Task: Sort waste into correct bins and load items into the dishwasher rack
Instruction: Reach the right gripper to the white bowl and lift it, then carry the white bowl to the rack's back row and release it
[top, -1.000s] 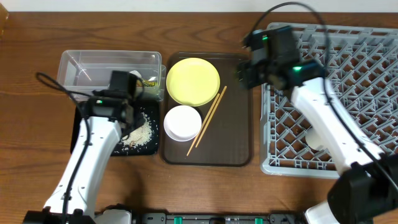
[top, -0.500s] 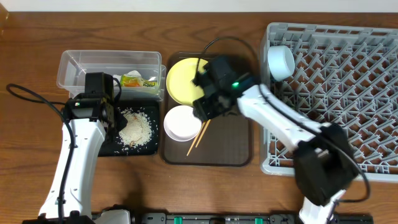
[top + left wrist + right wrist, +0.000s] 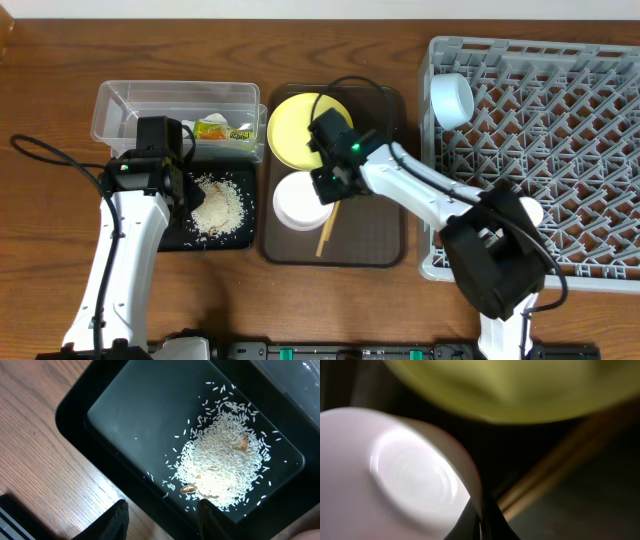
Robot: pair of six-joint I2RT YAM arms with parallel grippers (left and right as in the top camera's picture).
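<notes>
My right gripper (image 3: 333, 188) (image 3: 481, 515) is shut on the right rim of the white bowl (image 3: 298, 204) (image 3: 405, 470), which stands on the brown serving tray (image 3: 375, 235). Thin wooden chopsticks (image 3: 326, 232) (image 3: 555, 470) lie just right of the bowl. The yellow plate (image 3: 295, 128) (image 3: 520, 390) sits behind it. My left gripper (image 3: 182, 192) (image 3: 162, 522) is open and empty above the near edge of the black tray (image 3: 175, 238) (image 3: 125, 405), which holds white rice scraps (image 3: 218, 205) (image 3: 225, 460). A green-and-orange wrapper (image 3: 222, 130) lies in the clear tub (image 3: 120, 105).
The grey dishwasher rack (image 3: 580, 150) fills the right side. A light blue bowl (image 3: 452, 98) rests in its far left corner, and a small pale cup (image 3: 531, 211) shows partly behind my right arm. Bare wooden table (image 3: 40, 230) surrounds the bins.
My right gripper has closed on the white bowl's rim. The bowl shifted slightly to the right and the chopsticks slid down and turned steeper. The left arm has held still since half a second ago.
</notes>
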